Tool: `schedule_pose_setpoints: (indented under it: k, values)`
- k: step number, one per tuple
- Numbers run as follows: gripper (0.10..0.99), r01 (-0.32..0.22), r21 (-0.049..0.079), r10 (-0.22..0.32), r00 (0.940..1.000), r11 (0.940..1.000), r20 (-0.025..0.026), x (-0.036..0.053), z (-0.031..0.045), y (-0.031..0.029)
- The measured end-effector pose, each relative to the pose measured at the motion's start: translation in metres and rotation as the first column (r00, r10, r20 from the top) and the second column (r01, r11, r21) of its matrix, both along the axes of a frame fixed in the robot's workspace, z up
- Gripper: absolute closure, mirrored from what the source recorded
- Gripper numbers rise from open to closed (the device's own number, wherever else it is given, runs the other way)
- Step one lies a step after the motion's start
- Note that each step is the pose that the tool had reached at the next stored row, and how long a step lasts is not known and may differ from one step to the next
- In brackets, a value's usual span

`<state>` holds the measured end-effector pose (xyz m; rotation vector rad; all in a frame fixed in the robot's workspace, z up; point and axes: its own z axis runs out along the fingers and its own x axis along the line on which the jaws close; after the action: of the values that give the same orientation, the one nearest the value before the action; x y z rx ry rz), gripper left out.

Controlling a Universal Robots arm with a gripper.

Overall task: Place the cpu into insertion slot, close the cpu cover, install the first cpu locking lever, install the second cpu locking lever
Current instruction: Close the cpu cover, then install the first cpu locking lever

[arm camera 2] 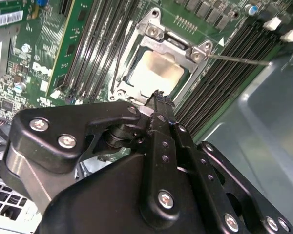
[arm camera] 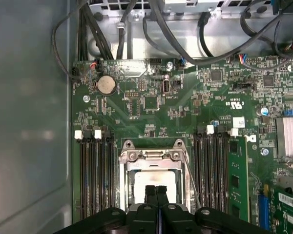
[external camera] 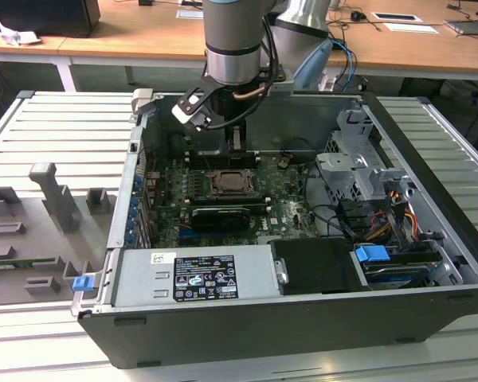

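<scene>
Exterior view: the gripper (external camera: 236,143) is seen lowered into an open computer case (external camera: 303,326), above the insertion slot (external camera: 231,185); its tips are hard to make out. In the second wrist view, the fingers (arm camera 2: 162,117) are pressed together on nothing, just over the cpu (arm camera 2: 156,73), which is seated and framed by the cpu cover (arm camera 2: 154,33); a thin locking lever (arm camera 2: 239,59) juts aside. In the first wrist view, the chip's near edge is hidden by the fingertips, and memory slots (arm camera: 95,180) are seen on both sides.
</scene>
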<state>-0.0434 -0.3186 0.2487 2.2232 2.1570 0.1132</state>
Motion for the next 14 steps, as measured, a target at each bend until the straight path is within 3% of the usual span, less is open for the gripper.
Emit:
schedule_pose_setpoints:
  k: [6, 14]
  values:
    - [0.98, 0.0, 0.0, 0.0, 1.0, 1.0, 0.0, -0.0068, 0.0, 0.0]
    - [0.98, 0.0, 0.0, 0.0, 1.0, 1.0, 0.0, -0.0069, 0.0049, 0.0]
